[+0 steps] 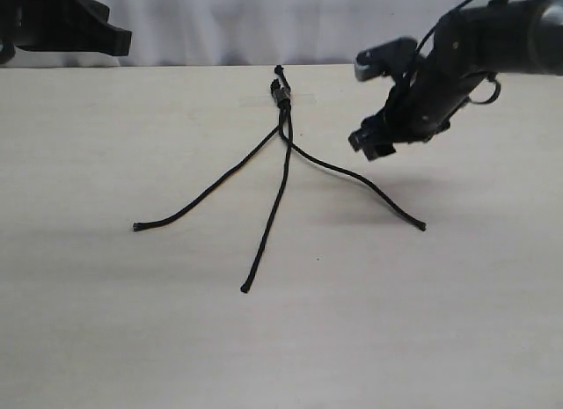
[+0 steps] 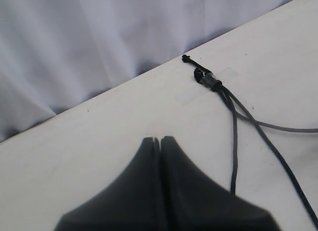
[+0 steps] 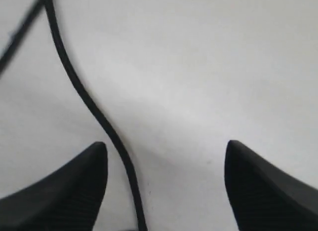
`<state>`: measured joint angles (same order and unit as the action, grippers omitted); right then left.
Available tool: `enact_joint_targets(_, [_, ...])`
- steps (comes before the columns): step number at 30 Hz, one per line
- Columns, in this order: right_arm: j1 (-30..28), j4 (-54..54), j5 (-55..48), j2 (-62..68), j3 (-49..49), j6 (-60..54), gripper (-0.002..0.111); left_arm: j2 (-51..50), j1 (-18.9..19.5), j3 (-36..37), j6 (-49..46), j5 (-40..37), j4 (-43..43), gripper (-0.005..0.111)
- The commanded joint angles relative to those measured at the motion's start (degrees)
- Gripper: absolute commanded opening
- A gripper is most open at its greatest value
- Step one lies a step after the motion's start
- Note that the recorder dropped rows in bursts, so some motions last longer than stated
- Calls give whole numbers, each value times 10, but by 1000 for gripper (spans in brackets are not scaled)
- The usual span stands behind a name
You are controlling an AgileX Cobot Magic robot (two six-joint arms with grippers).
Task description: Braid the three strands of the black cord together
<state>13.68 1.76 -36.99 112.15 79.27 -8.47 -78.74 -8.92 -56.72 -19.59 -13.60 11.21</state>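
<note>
The black cord's knotted, taped end (image 1: 281, 92) lies near the table's far edge; it also shows in the left wrist view as the knot (image 2: 208, 79). Three strands fan out toward me: the left strand (image 1: 207, 191), the middle strand (image 1: 271, 224) and the right strand (image 1: 365, 182). My right gripper (image 1: 374, 143) hovers open above the right strand, which runs between its fingertips (image 3: 124, 161), nearer one finger. My left gripper (image 2: 160, 139) is shut with nothing in it, held high at the far left, away from the cord.
The pale table (image 1: 440, 321) ends at a far edge against a white curtain (image 1: 229, 22). The left arm's body (image 1: 62, 26) sits at the top left corner. The right arm (image 1: 475, 48) reaches in from the top right.
</note>
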Motion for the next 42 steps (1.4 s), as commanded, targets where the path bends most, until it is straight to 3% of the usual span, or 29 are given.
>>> enact_joint_targets(1, [-3,4,77,-97,-38,-12,61,3,-32,1,1,-8,5,0])
enact_joint_targets(6, [-3,0,203,-202,-132,-8,45,-18,-88,1,3,-26,16,4])
enact_joint_targets(12, [-3,0,282,-261,-202,-8,28,-123,-136,-1,9,-40,45,33])
enact_joint_targets(15, [-3,0,284,-264,-204,-8,25,-179,-162,-1,9,-24,47,44])
enact_joint_targets(20, [-3,0,284,-263,-204,-9,25,-255,-212,-1,-2,26,39,51])
enact_joint_targets(24, [-3,0,284,-263,-204,-9,25,-298,-230,-1,-4,61,43,51])
enact_joint_targets(34, [-3,0,281,-263,-204,8,25,-353,-231,-3,-4,91,38,51])
enact_joint_targets(36, [-3,0,281,-263,-204,8,25,-365,-231,-15,-4,84,37,51])
enact_joint_targets(38, [-3,0,281,-263,-204,8,25,-386,-231,-47,-4,27,37,51])
enact_joint_targets(40, [-3,0,281,-263,-204,8,25,-407,-231,-68,-1,-3,37,37])
enact_joint_targets(41, [-3,0,281,-263,-204,8,25,-412,-231,-75,-1,-22,37,22])
enact_joint_targets(42, [-3,0,281,-263,-204,8,25,-412,-231,-74,-1,-26,37,14])
